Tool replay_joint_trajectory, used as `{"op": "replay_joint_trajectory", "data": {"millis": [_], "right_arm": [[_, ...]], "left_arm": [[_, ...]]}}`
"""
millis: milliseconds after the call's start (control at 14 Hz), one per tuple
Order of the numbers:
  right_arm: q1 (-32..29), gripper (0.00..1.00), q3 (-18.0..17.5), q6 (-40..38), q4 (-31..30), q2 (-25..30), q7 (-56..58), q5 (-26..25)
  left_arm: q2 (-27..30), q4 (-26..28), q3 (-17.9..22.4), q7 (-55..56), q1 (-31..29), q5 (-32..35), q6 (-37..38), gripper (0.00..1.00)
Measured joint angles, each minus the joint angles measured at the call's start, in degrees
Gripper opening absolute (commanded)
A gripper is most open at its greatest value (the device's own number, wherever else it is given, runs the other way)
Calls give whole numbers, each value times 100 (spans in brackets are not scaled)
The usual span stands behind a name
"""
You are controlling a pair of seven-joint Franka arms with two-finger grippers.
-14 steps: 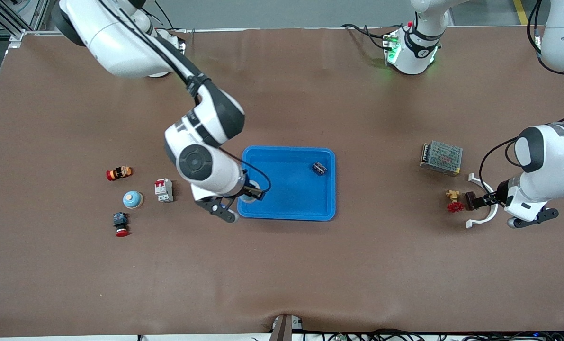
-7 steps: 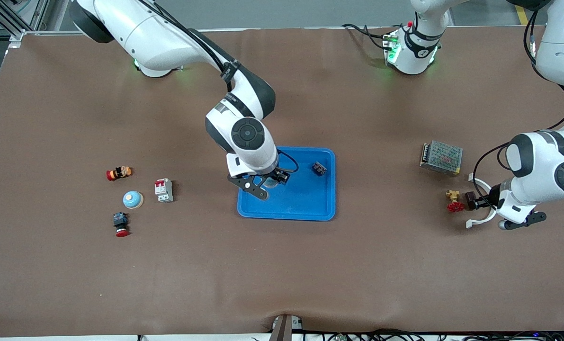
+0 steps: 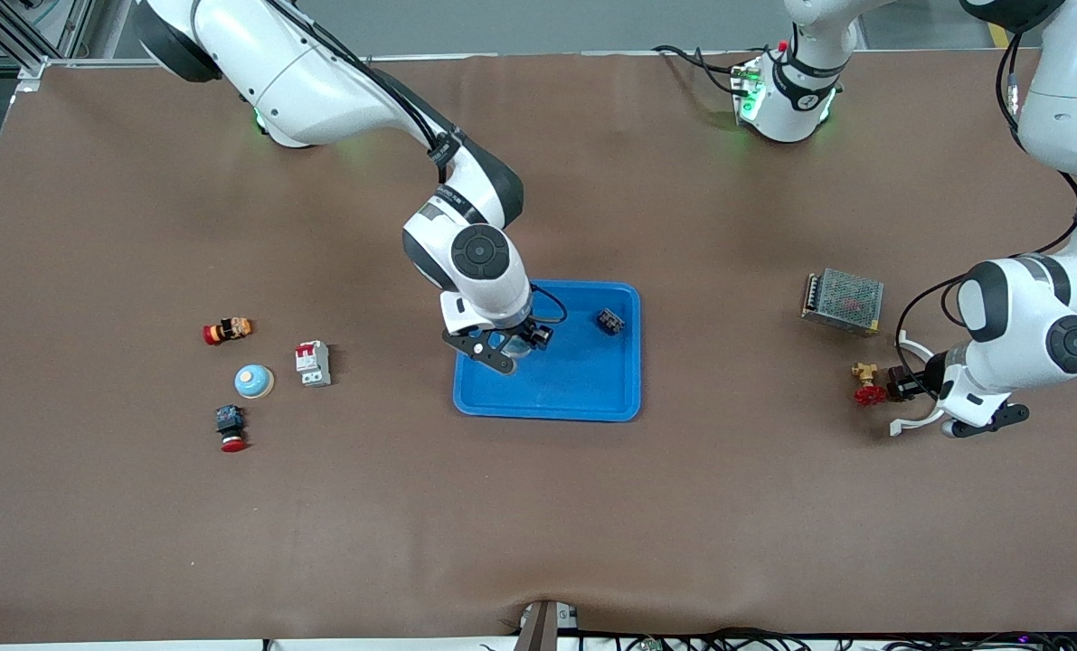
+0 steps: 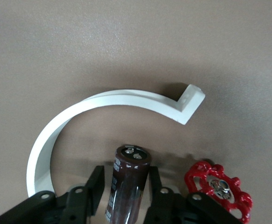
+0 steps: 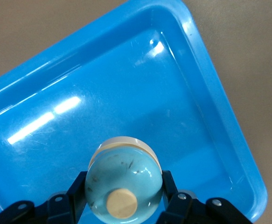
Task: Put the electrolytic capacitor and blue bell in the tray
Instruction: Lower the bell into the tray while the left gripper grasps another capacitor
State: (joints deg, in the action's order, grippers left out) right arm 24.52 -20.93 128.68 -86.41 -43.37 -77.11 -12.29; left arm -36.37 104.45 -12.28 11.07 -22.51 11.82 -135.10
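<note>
My right gripper [image 3: 513,349] is shut on a pale blue bell [image 5: 124,179] with a cream knob and holds it over the bright-blue tray [image 3: 583,391], at the right arm's end of it; the tray floor [image 5: 126,93] shows below. A small dark part [image 3: 609,321] lies in the tray. My left gripper [image 4: 125,173] is low at the table with its fingers on either side of a dark brown electrolytic capacitor [image 4: 129,182]. One finger touches it and a thin gap shows at the other. In the front view the capacitor [image 3: 897,383] lies beside a red valve [image 3: 866,391].
A white curved bracket [image 4: 103,100] arcs around the capacitor, and the red valve handle [image 4: 217,189] lies beside it. A metal mesh box [image 3: 844,301] sits farther from the camera. Toward the right arm's end lie a second blue bell [image 3: 254,381], a breaker [image 3: 313,363] and two red push buttons.
My right arm has carried the bell from the tray's corner near the breaker to over the tray. My left arm has come down to the capacitor and its fingers have begun to close.
</note>
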Motion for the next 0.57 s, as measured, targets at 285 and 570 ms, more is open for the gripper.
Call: {"op": "replay_joint_trajectory", "data": {"millis": [285,570], "right_arm": [[0,54,6,87,-324,147,-3,-43],[0,54,18,213,-621,293,-106,-160]], "left_arm": [[21,-6,-1,-122,-2,67,-4,0],[349,-28,-78,-232,-3,70,179,0]]}}
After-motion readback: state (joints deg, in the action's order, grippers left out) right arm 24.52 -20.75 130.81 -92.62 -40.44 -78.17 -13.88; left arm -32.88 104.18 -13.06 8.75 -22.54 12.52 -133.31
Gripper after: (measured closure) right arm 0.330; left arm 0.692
